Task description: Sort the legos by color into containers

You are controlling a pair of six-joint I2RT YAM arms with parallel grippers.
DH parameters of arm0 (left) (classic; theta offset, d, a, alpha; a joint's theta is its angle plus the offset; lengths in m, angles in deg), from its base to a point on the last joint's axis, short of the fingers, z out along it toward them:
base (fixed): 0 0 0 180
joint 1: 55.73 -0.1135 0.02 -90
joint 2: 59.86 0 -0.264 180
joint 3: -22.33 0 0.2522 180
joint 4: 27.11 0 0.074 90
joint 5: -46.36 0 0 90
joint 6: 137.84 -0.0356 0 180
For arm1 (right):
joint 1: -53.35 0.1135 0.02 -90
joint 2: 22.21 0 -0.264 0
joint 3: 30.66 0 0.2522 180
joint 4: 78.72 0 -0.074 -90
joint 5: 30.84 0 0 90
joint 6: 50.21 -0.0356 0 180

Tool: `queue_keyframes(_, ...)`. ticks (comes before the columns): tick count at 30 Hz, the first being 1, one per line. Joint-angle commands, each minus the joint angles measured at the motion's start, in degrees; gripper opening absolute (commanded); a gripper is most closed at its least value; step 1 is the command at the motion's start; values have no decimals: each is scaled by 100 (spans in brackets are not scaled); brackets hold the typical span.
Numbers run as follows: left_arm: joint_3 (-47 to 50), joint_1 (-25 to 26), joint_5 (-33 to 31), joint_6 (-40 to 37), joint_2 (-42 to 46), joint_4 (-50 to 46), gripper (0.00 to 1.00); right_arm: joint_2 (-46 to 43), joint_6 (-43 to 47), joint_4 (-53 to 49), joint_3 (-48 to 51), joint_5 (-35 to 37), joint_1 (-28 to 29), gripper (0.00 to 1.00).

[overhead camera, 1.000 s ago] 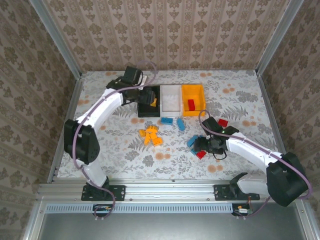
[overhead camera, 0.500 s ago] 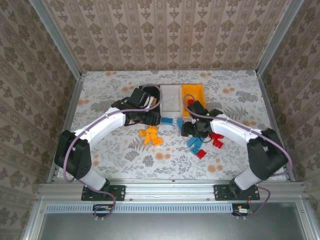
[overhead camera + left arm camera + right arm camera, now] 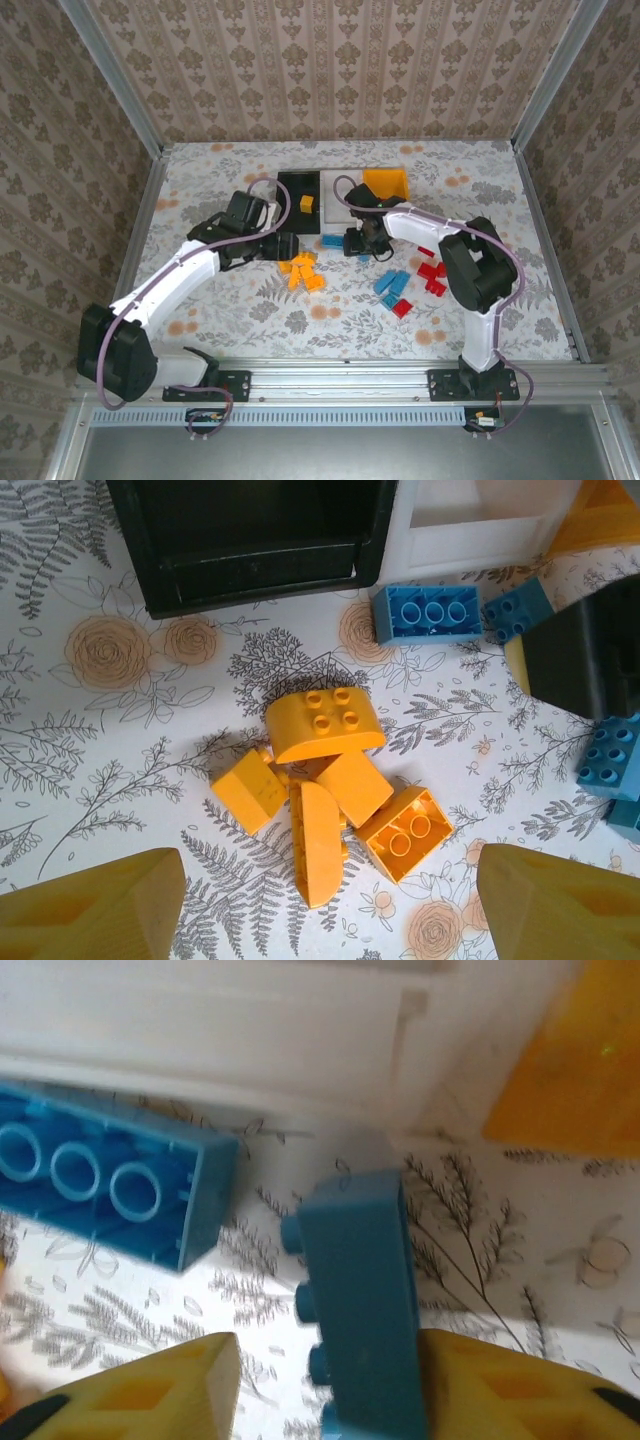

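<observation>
Blue lego (image 3: 360,1300) beside the white bin (image 3: 200,1020) sits between the half-open right fingers (image 3: 353,243); left fingers (image 3: 287,248) wide open, empty.

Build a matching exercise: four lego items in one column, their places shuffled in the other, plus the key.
1. yellow-orange pile
2. blue brick on its side
3. single yellow brick
4. red bricks

A. inside the black bin
B. on the table, right of the loose blue bricks
C. between the jaws of the right gripper
D. on the table just in front of the black bin

Pairs: 1-D, 2-C, 3-A, 4-B
</observation>
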Motion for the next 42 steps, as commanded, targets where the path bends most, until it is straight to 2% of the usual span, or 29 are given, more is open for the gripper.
queue_keyframes(1,90,-86,145,57,200,-123,78,242,75,-222,-228,224,30,41)
queue_keyframes(10,210,-134,269,125,379,-67,79,-307,-57,-211,248,504,126,15)
queue_keyframes(19,437,-128,251,202,761,-86,79,-1808,-486,-243,887,226,293,14)
queue_keyframes(23,538,-158,193,184,965,-134,79,-2117,-338,-374,498,377,294,14)
queue_keyframes(27,629,-193,206,204,1041,-126,80,-1543,-29,-631,-543,430,243,15)
queue_keyframes(36,909,-306,290,268,1343,-272,81,846,330,-1360,-3286,564,115,16)
queue_keyframes(42,1081,-301,277,283,1471,-380,81,1794,349,-1581,-4218,686,18,16)
